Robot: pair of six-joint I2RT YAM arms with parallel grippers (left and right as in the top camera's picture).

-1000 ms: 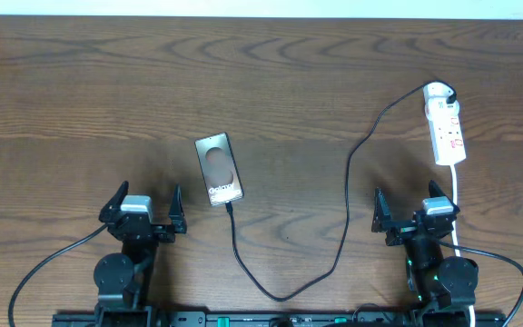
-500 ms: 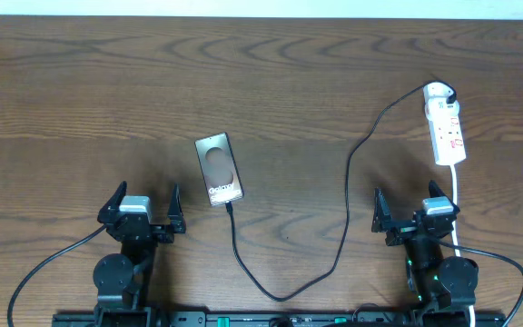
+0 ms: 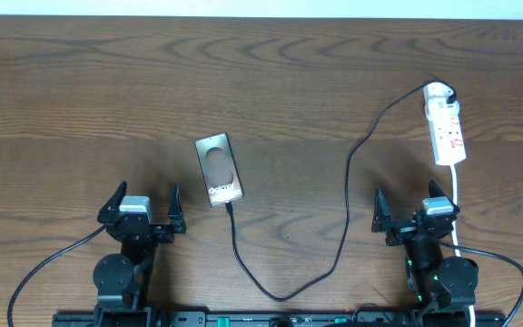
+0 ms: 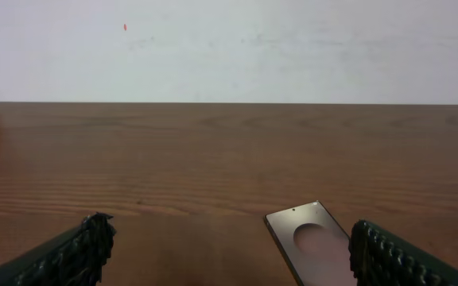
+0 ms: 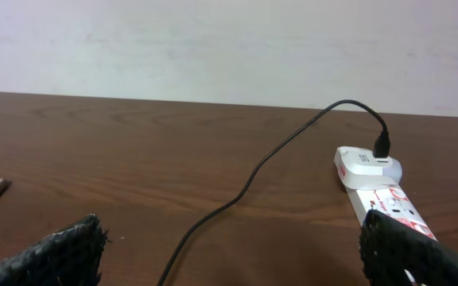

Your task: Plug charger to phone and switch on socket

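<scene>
Black charger (image 3: 348, 191) reaches phone (image 3: 219, 169) overhead, left wrist shows phone alone

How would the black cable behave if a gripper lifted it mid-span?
Probably floppy: the cable lies in a loose loop, so it would likely sag either side of the grip. Its far end sits in the socket, so pulling may drag that.

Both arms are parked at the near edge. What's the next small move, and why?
Probably ease the left gripper forward and right toward the thin black charger cable's tip, at the near edge of the brown-bronze phone slab. Both jaws stand open and empty, the cable already runs into the white power strip, and I cannot tell whether the tip is seated.
</scene>
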